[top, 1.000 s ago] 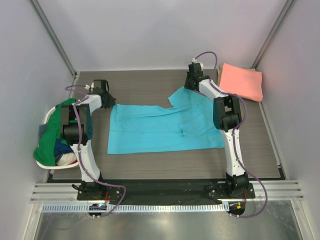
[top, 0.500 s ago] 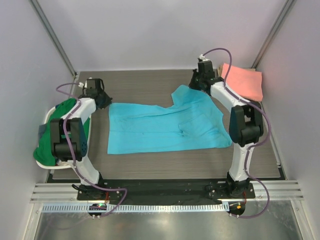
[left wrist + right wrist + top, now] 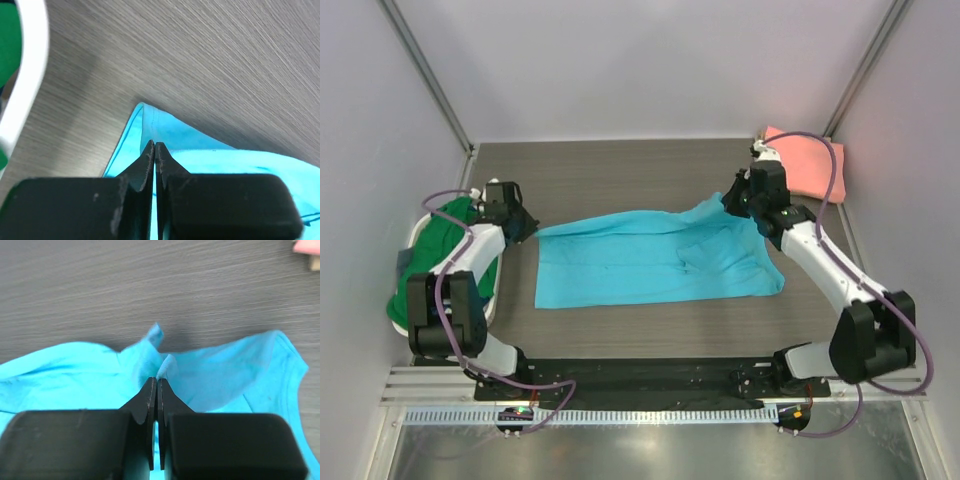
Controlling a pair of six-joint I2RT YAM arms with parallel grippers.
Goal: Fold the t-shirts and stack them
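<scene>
Sky-blue t-shirt (image 3: 655,265): spread on the middle of the bench (image 3: 620,170), far edge held up at both ends. Left jaws: pressed together on its far-left corner. Right jaws: pinching a pucker of cloth at the far-right shoulder. Handling note: carry both ends level and together toward the near hem, cloth taut, so the fold lands square. Left arm (image 3: 470,255): folded low beside the white basket (image 3: 30,75). Right arm (image 3: 820,265): stretched diagonally inward.

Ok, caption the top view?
The left tool and right tool pinch the sky-blue t-shirt by its far edge; salmon t-shirt lies folded.
</scene>
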